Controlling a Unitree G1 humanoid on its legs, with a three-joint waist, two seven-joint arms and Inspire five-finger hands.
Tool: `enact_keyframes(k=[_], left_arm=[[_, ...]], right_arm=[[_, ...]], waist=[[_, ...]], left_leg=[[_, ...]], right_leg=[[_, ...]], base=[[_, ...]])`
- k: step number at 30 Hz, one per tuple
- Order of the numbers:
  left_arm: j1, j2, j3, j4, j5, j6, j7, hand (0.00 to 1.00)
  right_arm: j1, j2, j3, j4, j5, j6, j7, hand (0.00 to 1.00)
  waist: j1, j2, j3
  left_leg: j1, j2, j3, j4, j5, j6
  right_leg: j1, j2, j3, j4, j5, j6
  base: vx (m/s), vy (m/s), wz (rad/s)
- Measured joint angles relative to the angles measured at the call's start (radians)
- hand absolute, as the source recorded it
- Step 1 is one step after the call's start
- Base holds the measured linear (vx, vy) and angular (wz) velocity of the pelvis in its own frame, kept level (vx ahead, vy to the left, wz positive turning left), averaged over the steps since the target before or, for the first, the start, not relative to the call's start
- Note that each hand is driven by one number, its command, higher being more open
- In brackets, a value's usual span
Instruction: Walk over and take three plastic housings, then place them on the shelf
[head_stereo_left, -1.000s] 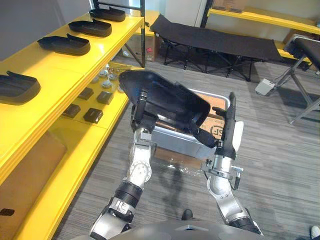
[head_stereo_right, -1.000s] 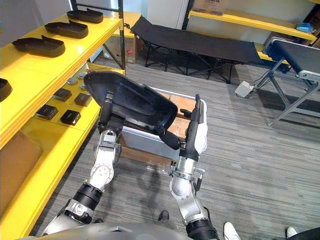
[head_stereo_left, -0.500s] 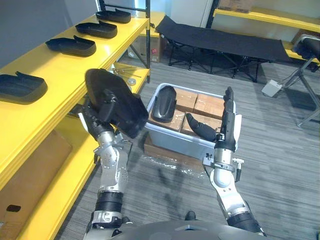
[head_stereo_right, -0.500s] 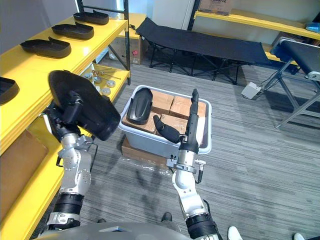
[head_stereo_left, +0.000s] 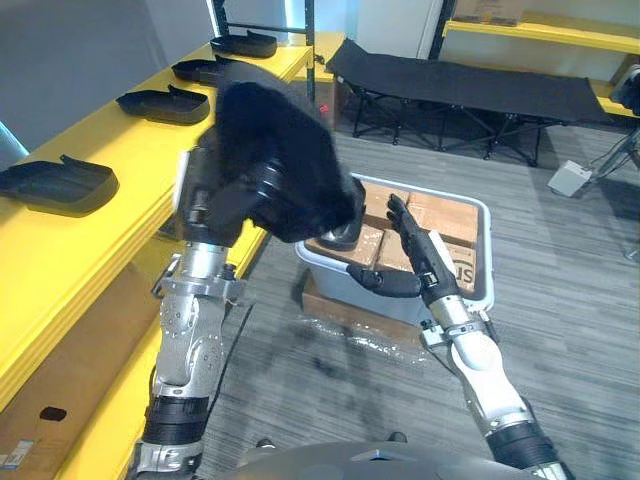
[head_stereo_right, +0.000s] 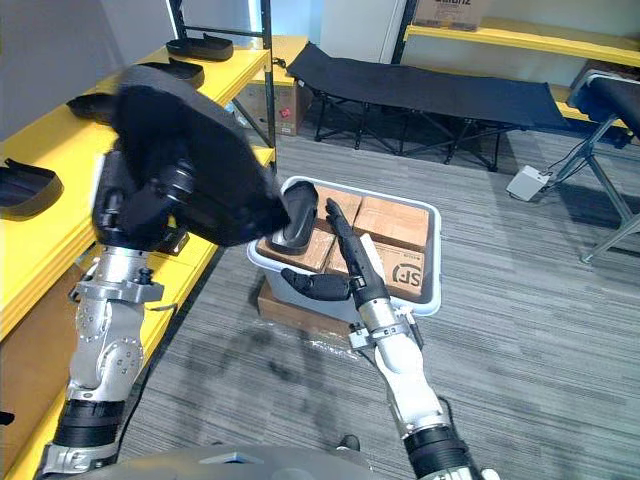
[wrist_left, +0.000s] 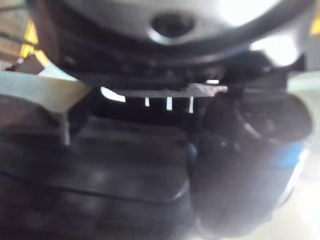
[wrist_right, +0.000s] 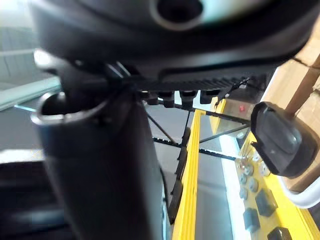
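The left robot hand (head_stereo_right: 150, 200) has its fingers curled on a large black plastic housing (head_stereo_left: 285, 145), raised above the right robot hand (head_stereo_left: 422, 252). The housing's long axis slants from the yellow shelf (head_stereo_left: 120, 150) down toward the grey bin (head_stereo_left: 484, 222). The right robot hand, fingers straight and empty, hangs over the bin; its wrist view adds a second housing (wrist_right: 280, 140) lying beyond the fingers.

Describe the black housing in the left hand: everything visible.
The large black plastic housing is a broad, curved, matte shell. It hangs tilted in the air beside the yellow shelf, partly covering the grey bin behind it. The left hand grips its near side with curled fingers; nothing else touches it.
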Motion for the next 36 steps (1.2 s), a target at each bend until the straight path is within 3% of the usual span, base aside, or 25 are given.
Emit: enact_keyframes(k=[3,10,11,25,30,31,36], left_arm=[[0.000,0.019,-0.046,-0.001,0.004,0.063,-0.058,0.00],[0.000,0.059,-0.044,-0.001,0.024,0.096,-0.033,0.00],[0.000,0.064,-0.045,-0.001,0.044,0.099,-0.028,0.00],[0.001,0.077,-0.070,-0.001,0.004,0.113,-0.014,0.00],[0.004,0.074,-0.068,-0.001,-0.094,0.122,0.035,0.00],[0.004,0.068,-0.069,-0.002,-0.093,0.122,0.035,1.00],[0.004,0.052,-0.072,-0.012,-0.088,0.127,0.041,1.00]], right_arm=[[-0.032,-0.034,-0.002,-0.001,0.004,-0.008,0.031,1.00],[-0.051,-0.054,0.003,-0.009,0.004,-0.023,0.047,1.00],[-0.056,-0.054,0.003,-0.020,0.004,-0.023,0.047,0.00],[-0.060,-0.063,0.029,-0.061,0.001,-0.023,0.086,0.00],[-0.061,-0.061,0.032,-0.063,-0.018,-0.075,0.086,0.00],[-0.062,-0.059,0.032,-0.063,-0.018,-0.075,0.083,0.00],[-0.061,-0.036,0.032,-0.061,-0.018,-0.066,0.060,0.00]], waist=[[-0.003,0.013,-0.007],[0.002,0.015,-0.009],[0.003,0.015,-0.009],[0.012,0.005,-0.018],[0.022,0.002,-0.020],[0.023,0.002,-0.021],[0.024,0.001,-0.021]], left_leg=[[0.000,0.001,-0.002,0.001,0.000,0.000],[-0.001,0.002,-0.014,0.000,0.000,0.001],[-0.001,0.002,-0.015,0.000,0.001,0.001],[-0.019,0.001,-0.042,0.010,0.001,0.001],[-0.020,0.002,-0.042,0.012,0.000,0.001],[-0.020,0.002,-0.044,0.014,0.001,0.001],[-0.022,0.002,-0.046,0.015,0.001,0.001]], right_leg=[[0.001,0.001,-0.002,0.000,0.000,0.000],[0.006,0.002,-0.012,0.000,-0.002,0.001],[0.006,0.002,-0.013,0.000,-0.002,0.001],[0.017,0.002,-0.037,0.005,0.000,0.003],[0.011,0.001,-0.038,0.000,-0.003,0.002],[0.012,0.001,-0.038,0.000,-0.003,0.002],[0.012,0.001,-0.040,0.000,-0.002,0.002]], base=[[0.00,0.000,0.00],[-0.01,0.009,0.04],[0.00,0.000,0.00],[0.00,0.009,0.05],[-0.02,0.007,0.00],[0.00,0.000,0.00],[0.00,0.000,0.00]])
